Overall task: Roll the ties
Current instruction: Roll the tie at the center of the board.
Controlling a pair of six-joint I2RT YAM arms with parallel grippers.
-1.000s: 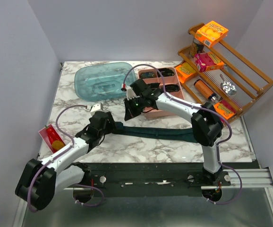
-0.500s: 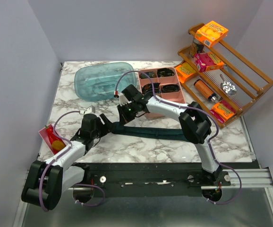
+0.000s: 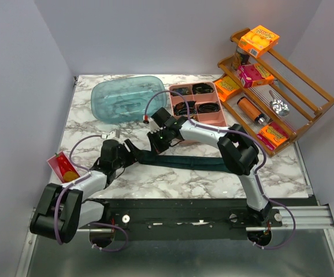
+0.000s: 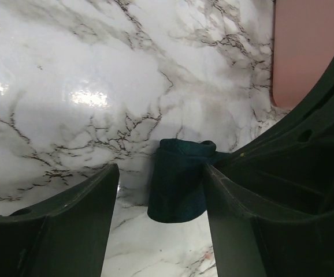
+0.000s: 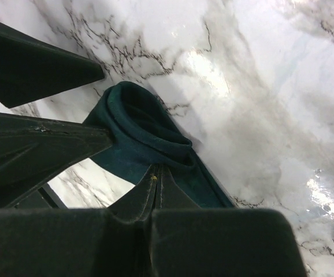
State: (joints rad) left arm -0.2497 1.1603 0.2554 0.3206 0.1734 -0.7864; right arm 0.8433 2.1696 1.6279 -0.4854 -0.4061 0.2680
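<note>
A dark teal tie (image 3: 184, 161) lies flat across the middle of the marble table, and its left end is folded over into a small loop (image 5: 144, 124). My left gripper (image 3: 133, 151) is open around that folded end (image 4: 175, 190); the fabric sits between the fingers, close to the right one (image 4: 236, 219). My right gripper (image 3: 155, 144) is shut, its tips (image 5: 155, 172) pressed down on the tie just behind the loop. The left gripper's fingers (image 5: 40, 147) show beside the loop in the right wrist view. Dark coiled ties sit in a pink tray (image 3: 204, 118).
The pink compartment tray stands just behind the right gripper; its corner shows in the left wrist view (image 4: 311, 46). A blue-green plastic lid (image 3: 123, 98) lies at the back left. A wooden rack (image 3: 305, 95) with boxes stands at the right. A red packet (image 3: 64, 167) lies at the left edge.
My right gripper has come down and forward from near the tray onto the tie's left end. My left gripper has come down a little, and is now around the folded end.
</note>
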